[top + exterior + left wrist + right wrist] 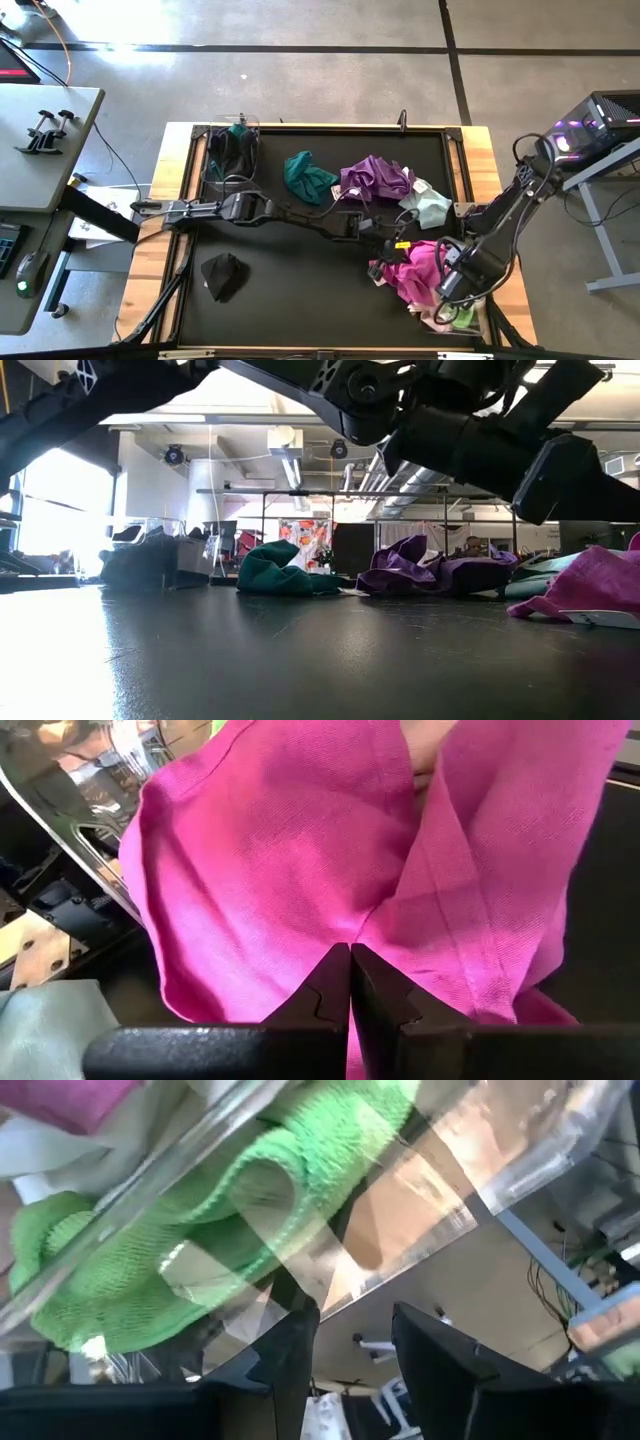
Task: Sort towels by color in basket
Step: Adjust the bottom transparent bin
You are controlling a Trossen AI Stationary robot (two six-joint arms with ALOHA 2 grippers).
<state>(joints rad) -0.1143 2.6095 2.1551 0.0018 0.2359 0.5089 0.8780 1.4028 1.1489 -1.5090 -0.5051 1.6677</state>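
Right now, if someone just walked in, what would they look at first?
Probably the bright pink towel bunched at the right side of the black table, with the left gripper reaching across, jaws shut, right up against it. Next would be the purple towel and teal towel lying apart near the far edge. The right gripper sits at the table's right corner by a green towel behind clear plastic.
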